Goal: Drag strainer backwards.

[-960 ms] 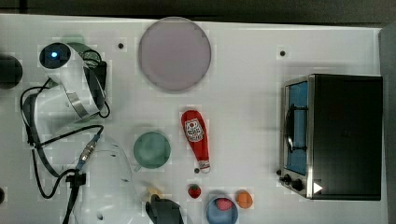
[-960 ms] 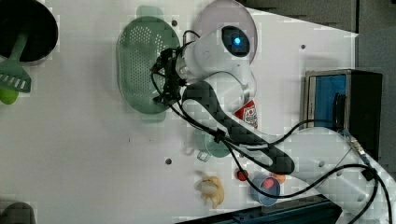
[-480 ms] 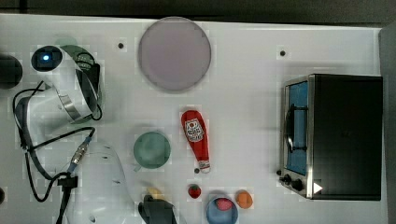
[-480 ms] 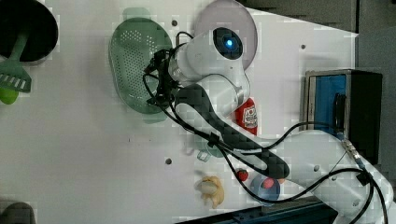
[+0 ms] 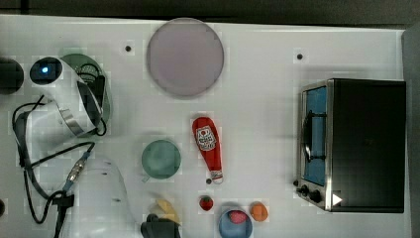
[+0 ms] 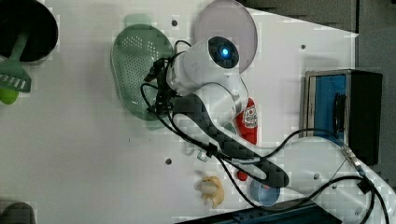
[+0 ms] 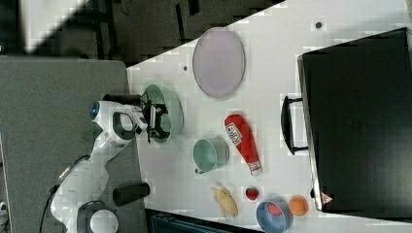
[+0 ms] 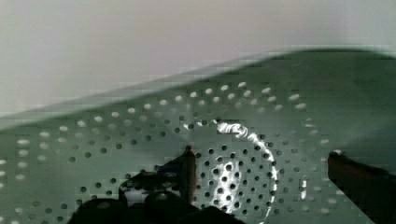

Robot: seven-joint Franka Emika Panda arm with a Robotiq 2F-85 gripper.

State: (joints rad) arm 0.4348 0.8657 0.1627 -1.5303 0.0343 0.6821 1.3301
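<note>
**Claw inside strainer bowl**

Claw [image 8: 259, 179] sits low in the strainer [image 8: 261, 112], its two fingers spread apart over the perforated floor with nothing between them. Strainer [image 6: 133, 70] lies on the white table [image 6: 70, 154] near the left view's upper left, partly covered by the arm [image 6: 205, 70]. Lilac plate [image 5: 184, 57] lies just to the top view's right of it. Cup [image 5: 161, 158] and ketchup bottle [image 5: 208, 146] stand well apart from the strainer.
</note>
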